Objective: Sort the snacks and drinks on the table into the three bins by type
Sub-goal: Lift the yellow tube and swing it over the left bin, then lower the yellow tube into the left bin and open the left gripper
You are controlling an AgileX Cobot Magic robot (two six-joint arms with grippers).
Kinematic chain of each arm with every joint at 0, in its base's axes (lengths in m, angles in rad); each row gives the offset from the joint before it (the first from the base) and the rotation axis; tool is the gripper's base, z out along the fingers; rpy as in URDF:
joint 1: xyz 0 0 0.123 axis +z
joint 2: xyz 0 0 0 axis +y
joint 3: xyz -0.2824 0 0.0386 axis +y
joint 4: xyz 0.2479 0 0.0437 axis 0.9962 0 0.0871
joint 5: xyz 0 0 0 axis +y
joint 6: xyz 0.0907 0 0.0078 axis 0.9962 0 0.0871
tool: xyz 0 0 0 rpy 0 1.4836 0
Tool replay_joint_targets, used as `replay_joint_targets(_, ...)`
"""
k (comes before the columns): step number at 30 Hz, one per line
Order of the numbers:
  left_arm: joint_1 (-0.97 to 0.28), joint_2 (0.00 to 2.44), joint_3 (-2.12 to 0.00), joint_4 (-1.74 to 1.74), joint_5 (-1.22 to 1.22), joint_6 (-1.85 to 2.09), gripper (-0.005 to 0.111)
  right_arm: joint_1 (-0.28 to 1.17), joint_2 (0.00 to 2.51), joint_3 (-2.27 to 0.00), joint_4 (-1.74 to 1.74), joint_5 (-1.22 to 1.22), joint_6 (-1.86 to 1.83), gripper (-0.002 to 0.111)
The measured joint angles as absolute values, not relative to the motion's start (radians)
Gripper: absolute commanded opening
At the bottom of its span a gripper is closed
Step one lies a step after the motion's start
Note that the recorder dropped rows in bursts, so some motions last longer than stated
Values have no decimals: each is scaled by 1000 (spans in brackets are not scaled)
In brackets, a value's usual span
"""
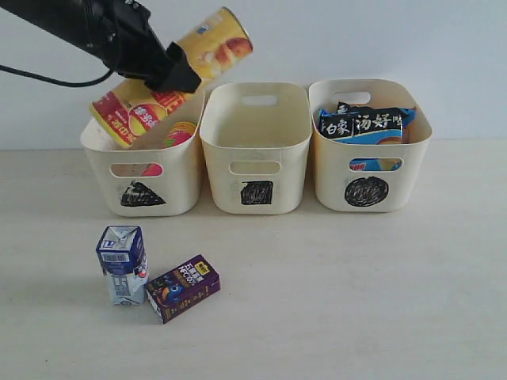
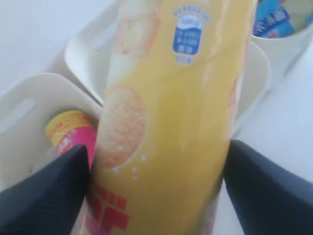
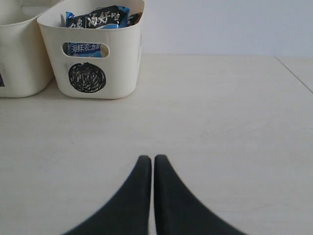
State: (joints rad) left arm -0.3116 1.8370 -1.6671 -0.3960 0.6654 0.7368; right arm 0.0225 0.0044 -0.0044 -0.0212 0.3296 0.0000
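**A:** Start at the left. What has the left pincer got?

**B:** It is clamped across the middle of the yellow-orange tube. The tube is held tilted above the triangle bin, its lower end down at the rim. The arm hides the tube's midsection. In the left wrist view the tube fills the picture and both its ends are cut off.

**A:** Anything in that bin?

**B:** The pink tube is inside it. Its yellow top, part of its pink body and a patch through the handle hole show. I cannot tell whether the two tubes touch.

**A:** And in front?

**B:** The blue-and-white carton stands upright on the bench. The purple box lies just beside it, and I cannot tell whether they touch.

**A:** The middle?

**B:** The square bin shows bare walls, but its floor is out of sight.

**A:** Right side?

**B:** The circle bin holds the blue packet, propped against the back wall. The orange packet is only a sliver beneath it, too little to read.

**A:** The right pincer?

**B:** It shows only in its own wrist view, well above bare bench. The fingers are drawn together to a hairline gap with nothing between them.
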Motion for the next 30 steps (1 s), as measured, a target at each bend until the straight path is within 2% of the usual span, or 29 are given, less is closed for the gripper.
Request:
replay_joint_targets(7, -237, 1849, -1667, -396, 422, 574, 4, 22, 4, -4, -21, 330, 0, 0)
replay_joint_targets(14, -220, 1947, -1667, -397, 221, 535, 4, 22, 4, -4, -21, 330, 0, 0)
replay_joint_targets(30, -220, 2105, -1667, -404, 44, 499, 4, 22, 4, -4, -21, 330, 0, 0)
